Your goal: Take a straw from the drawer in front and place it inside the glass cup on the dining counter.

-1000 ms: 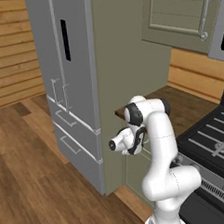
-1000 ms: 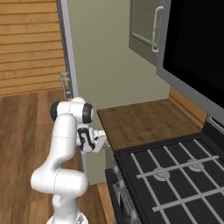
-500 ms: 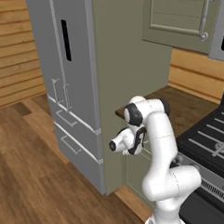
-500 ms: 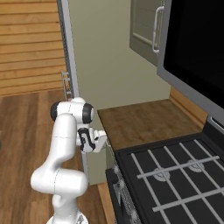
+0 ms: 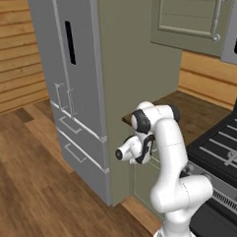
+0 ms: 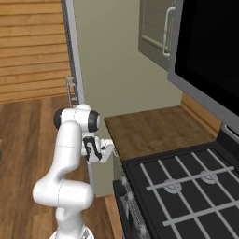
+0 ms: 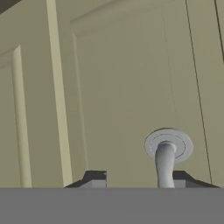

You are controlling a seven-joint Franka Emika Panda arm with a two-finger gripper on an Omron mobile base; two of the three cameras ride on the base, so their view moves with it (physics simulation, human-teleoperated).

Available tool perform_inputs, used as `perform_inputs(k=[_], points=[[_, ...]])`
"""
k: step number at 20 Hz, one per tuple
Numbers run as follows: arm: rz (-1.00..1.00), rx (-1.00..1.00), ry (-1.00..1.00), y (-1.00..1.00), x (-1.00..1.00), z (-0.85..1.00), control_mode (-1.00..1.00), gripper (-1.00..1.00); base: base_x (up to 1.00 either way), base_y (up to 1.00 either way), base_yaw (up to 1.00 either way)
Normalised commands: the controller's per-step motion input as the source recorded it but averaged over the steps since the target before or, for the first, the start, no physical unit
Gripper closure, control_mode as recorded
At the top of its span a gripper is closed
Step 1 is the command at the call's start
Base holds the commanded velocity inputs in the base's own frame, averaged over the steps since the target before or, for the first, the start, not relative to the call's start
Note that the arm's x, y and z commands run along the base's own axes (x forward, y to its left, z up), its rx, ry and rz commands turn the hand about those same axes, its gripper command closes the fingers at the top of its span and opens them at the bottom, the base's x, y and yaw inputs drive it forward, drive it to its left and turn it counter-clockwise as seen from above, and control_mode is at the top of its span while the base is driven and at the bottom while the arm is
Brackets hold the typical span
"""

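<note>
The sage-green drawer (image 7: 122, 87) is shut, and its flat panel front sits close before the hand camera. Its silver handle (image 7: 165, 159) rises from a round mount and passes between my fingertips, nearer the right one. My gripper (image 7: 141, 178) has its jaws still apart around the handle, with a gap on the left side. From the base views the hand (image 6: 97, 150) is pressed against the cabinet face just under the wood counter edge (image 5: 140, 120). The straw, the glass cup and the dining counter are out of view.
A grey fridge (image 5: 75, 93) with drawers stands left of a tall sage-green panel (image 5: 132, 55). A black stove (image 6: 186, 186) sits right of the arm, with a wall cabinet (image 5: 193, 13) above the counter. Wooden floor (image 5: 35, 184) lies open to the left.
The jaws have narrowed around the drawer handle. The arm and the base have hardly moved.
</note>
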Motion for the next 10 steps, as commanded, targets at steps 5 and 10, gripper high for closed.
perform_inputs(k=[5,10], points=[[0.0,0.0,0.0,0.0,-0.24,-0.13,-1.0,1.0,0.0,0.0,0.0],[0.0,0.0,0.0,0.09,-0.42,-0.12,-1.0,1.0,0.0,0.0,0.0]])
